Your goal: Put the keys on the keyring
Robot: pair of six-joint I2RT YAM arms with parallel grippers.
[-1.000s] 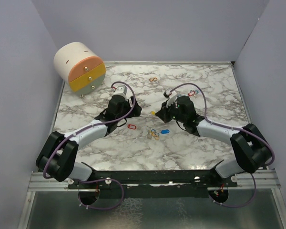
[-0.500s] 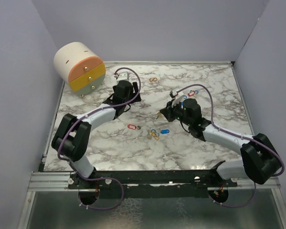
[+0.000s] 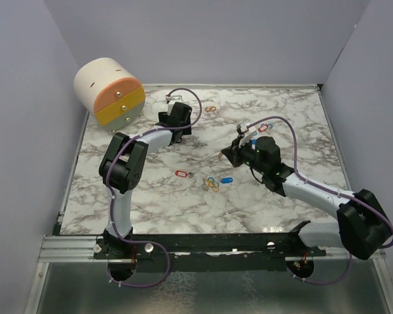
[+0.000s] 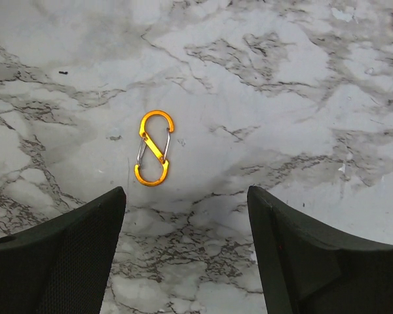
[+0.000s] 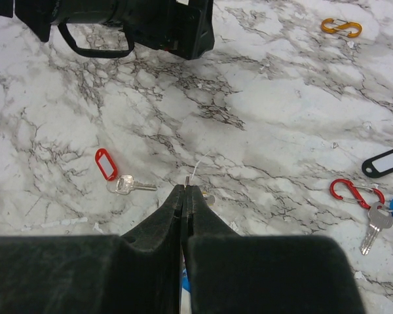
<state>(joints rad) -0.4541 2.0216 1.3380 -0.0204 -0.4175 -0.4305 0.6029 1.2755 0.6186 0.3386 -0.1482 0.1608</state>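
The keyring, an orange S-shaped carabiner (image 4: 153, 157), lies flat on the marble just ahead of my left gripper (image 4: 187, 196), which is open and empty; it also shows in the top view (image 3: 210, 108). My left gripper (image 3: 185, 124) is at the back of the table. My right gripper (image 5: 185, 188) is shut, with a tiny metal key tip sticking out between its fingertips; the rest of that key is hidden. A red-tagged key (image 5: 108, 165) lies left of it. A blue tag, and blue and yellow carabiners with a key, lie clustered at the centre.
A round drawer unit (image 3: 109, 91) stands at the back left. A red carabiner (image 5: 355, 191), a black tag (image 5: 386, 161) and a blue-tagged key (image 5: 373, 219) lie right of my right gripper. Grey walls enclose the marble table (image 3: 295, 111).
My left arm has swung out towards the back of the table, nearer the orange carabiner. My right gripper has drawn slightly to the right, still shut.
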